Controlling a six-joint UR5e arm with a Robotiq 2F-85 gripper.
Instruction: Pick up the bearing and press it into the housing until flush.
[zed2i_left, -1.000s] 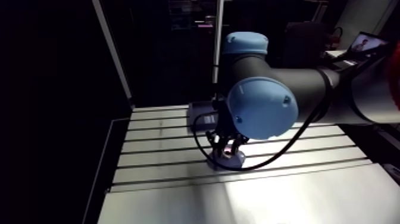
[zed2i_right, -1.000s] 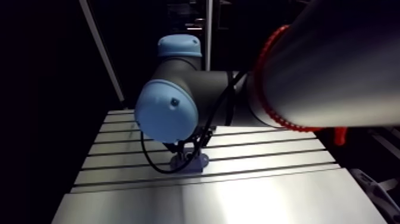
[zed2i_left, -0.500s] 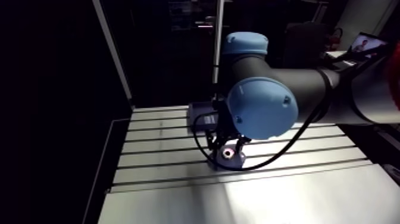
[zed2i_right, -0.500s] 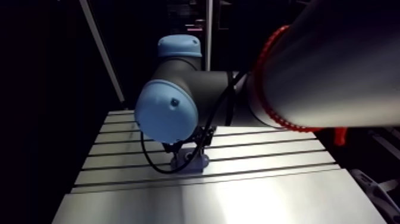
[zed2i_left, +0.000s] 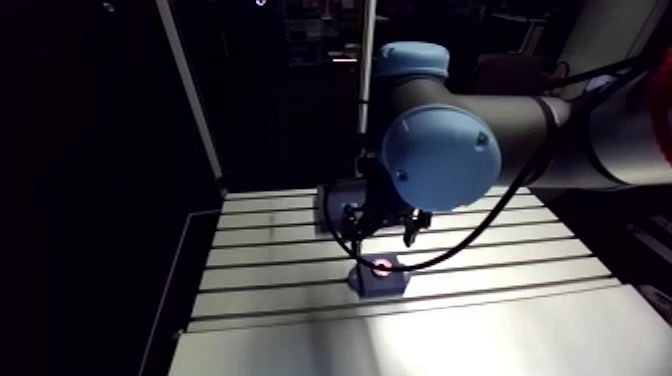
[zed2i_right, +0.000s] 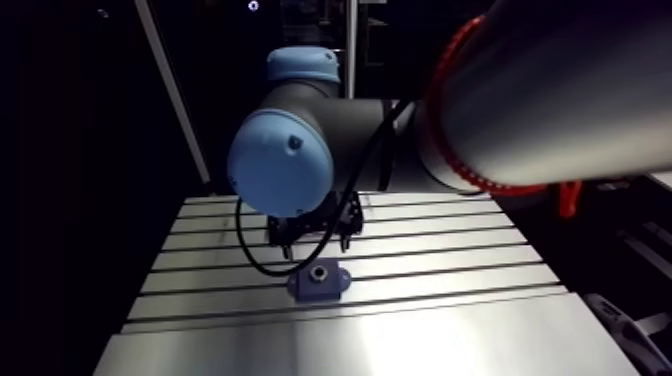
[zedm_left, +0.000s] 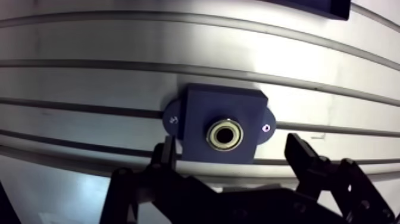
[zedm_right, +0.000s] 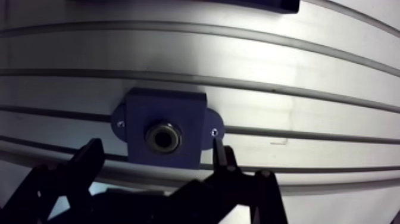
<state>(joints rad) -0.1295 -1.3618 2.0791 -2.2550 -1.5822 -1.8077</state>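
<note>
A dark blue housing (zedm_left: 196, 113) with two side ears lies on the slotted table (zedm_left: 89, 77). The metal bearing (zedm_left: 225, 134) sits in its round bore and stands proud of the top face. In the wrist view my gripper (zedm_left: 231, 143) hangs above the housing, open, with nothing between its jaws. One fingertip (zedm_left: 168, 146) and the other fingertip (zedm_left: 294, 143) stand on either side of the housing, clear of it. The arm view shows the gripper (zed2i_left: 382, 232) a short way above the housing (zed2i_left: 378, 279).
Another dark blue block (zedm_left: 309, 6) lies on the table beyond the housing, seen in the arm view as a flat piece (zed2i_left: 333, 205) behind the wrist. The table's left edge (zed2i_left: 195, 270) drops off into darkness.
The fingers, earlier down around the bearing at the housing, have spread apart and let go. The gripper has risen off the housing, and the arm view has shifted with it.
</note>
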